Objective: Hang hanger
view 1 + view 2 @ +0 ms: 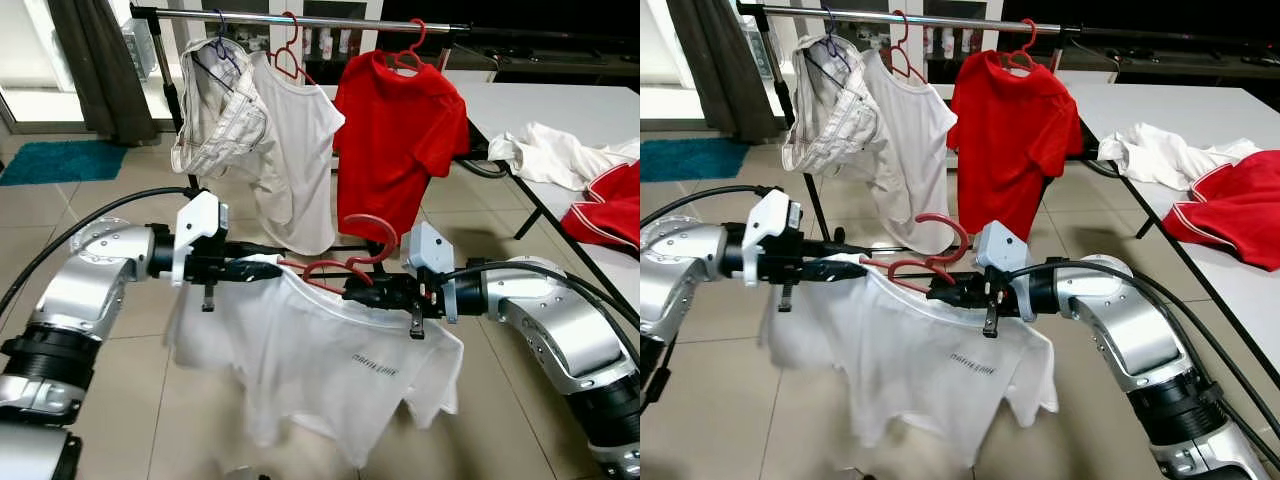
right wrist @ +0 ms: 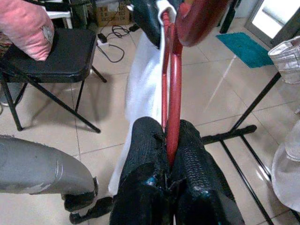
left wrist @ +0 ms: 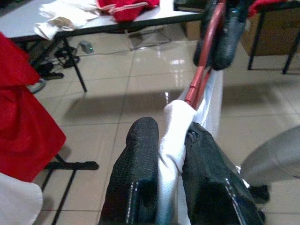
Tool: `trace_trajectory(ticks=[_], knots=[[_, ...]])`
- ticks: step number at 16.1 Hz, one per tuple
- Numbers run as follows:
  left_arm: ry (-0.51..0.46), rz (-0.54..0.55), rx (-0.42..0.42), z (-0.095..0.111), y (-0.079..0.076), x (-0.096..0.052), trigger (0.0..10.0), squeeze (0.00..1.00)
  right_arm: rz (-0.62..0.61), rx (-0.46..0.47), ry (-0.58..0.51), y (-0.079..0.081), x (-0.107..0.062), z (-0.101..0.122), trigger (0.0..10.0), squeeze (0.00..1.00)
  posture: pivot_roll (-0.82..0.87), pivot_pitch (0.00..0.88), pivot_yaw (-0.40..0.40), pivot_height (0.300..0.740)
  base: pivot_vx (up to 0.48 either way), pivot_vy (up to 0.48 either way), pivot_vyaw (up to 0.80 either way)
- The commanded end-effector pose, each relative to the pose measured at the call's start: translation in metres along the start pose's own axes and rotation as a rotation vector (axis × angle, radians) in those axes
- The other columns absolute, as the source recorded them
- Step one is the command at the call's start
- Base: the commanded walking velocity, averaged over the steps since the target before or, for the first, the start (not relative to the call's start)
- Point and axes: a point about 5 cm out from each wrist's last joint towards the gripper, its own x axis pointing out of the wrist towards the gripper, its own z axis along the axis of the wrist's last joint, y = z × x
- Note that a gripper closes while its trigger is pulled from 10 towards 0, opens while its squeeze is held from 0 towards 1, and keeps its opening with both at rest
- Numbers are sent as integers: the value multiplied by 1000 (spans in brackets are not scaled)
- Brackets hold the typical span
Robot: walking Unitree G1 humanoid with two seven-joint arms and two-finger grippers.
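A red hanger [image 1: 352,252] carrying a white T-shirt [image 1: 320,360] hangs between my two arms, in front of the clothes rail [image 1: 330,18]. My left gripper [image 1: 262,268] is shut on the shirt's shoulder over the hanger end; the white cloth [image 3: 172,136] is pinched between its fingers. My right gripper [image 1: 358,292] is shut on the hanger's red wire [image 2: 172,117] near the other shoulder. The hook [image 1: 940,228] curls up between the grippers, well below the rail.
On the rail hang a checked shirt [image 1: 215,105], a white top [image 1: 295,150] and a red T-shirt [image 1: 400,135]. A white table [image 1: 560,110] with white and red clothes stands at the right. A black folding chair [image 2: 51,58] and the rack's floor bars [image 2: 239,140] are nearby.
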Motion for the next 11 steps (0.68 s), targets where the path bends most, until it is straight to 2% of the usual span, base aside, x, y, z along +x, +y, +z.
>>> trace_trajectory(ticks=[1, 3, 5, 8, 9, 11], knots=[[-21, 12, 25, 9, 1, -9, 10000, 1000, 10, 19, -9, 3, -2, -3, 0, 0, -111, 0, -30, 740, 0, 0, 0], [-31, 4, 13, 10, -1, -11, 10000, 1000, 9, 24, -14, 3, -3, -3, 0, 0, -110, 0, -33, 740, 0, 0, 0], [-91, 0, -31, 16, -3, -13, 10000, 1000, 6, 37, -10, 4, -5, -6, 0, 0, -105, 0, -39, 740, 0, 0, 0], [-74, 6, -4, 13, -6, -10, 10000, 1000, 8, 54, 15, 7, -8, -14, 0, 0, -95, 0, -51, 740, 0, 0, 0], [-56, 39, 18, 10, -6, -7, 10000, 1000, -24, 58, 13, 5, -7, -16, 0, 0, -94, 0, -50, 740, 0, 0, 0], [-92, 133, -2, 10, -3, -3, 10000, 976, -128, 67, 12, 0, -5, -21, 0, 0, -96, 0, -37, 740, 0, 0, 0]])
